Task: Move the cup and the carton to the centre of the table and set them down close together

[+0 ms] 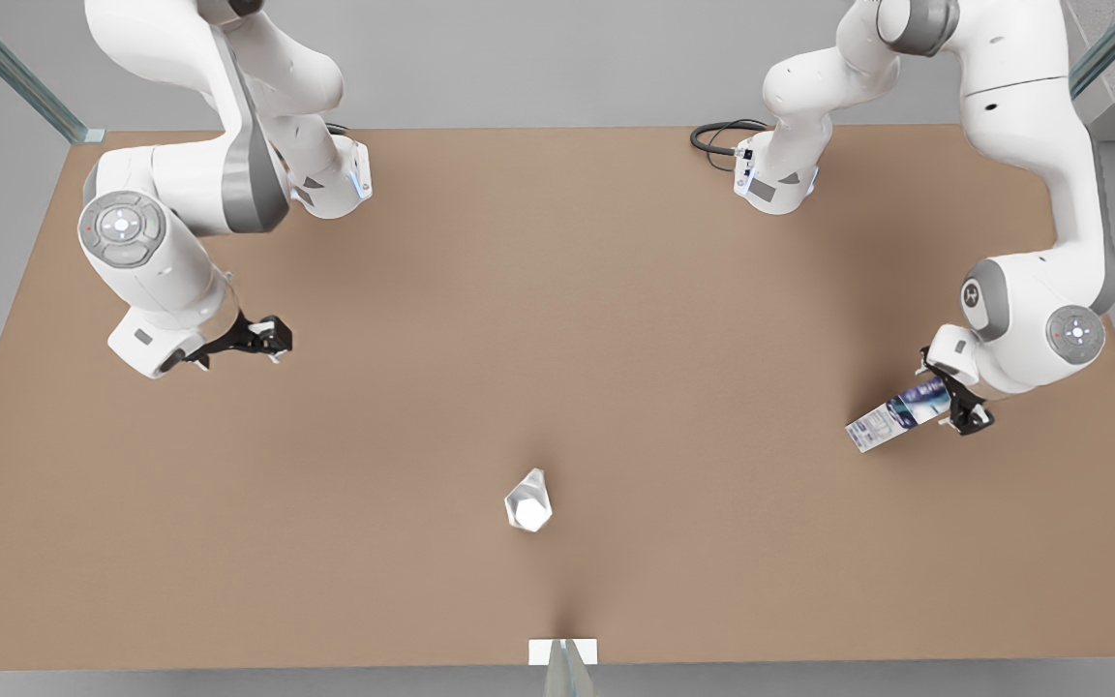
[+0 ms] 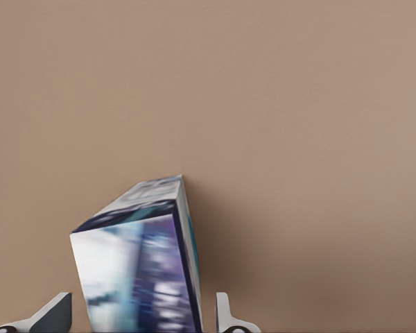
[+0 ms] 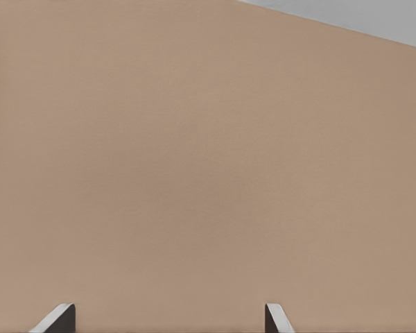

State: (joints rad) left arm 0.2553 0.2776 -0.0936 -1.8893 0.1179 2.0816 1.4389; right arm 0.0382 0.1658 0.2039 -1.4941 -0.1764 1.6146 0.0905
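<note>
The carton (image 1: 891, 416), white and dark blue with print, sits tilted at the front view's right, one end between the fingers of my left gripper (image 1: 956, 402). In the left wrist view the carton (image 2: 142, 263) fills the space between the two fingertips (image 2: 55, 312), and the gripper is shut on it. The pale faceted cup (image 1: 528, 500) stands alone on the brown table (image 1: 557, 339), near the middle of its front edge. My right gripper (image 1: 275, 339) hovers open and empty at the front view's left, far from the cup; its wrist view looks past its fingertips (image 3: 59, 318) at bare tabletop.
Two white arm bases (image 1: 330, 184) (image 1: 775, 179) stand along the far edge, with a black cable (image 1: 717, 140) beside one of them. A small white block (image 1: 562, 651) sits at the middle of the near edge. Glass posts rise at the far corners.
</note>
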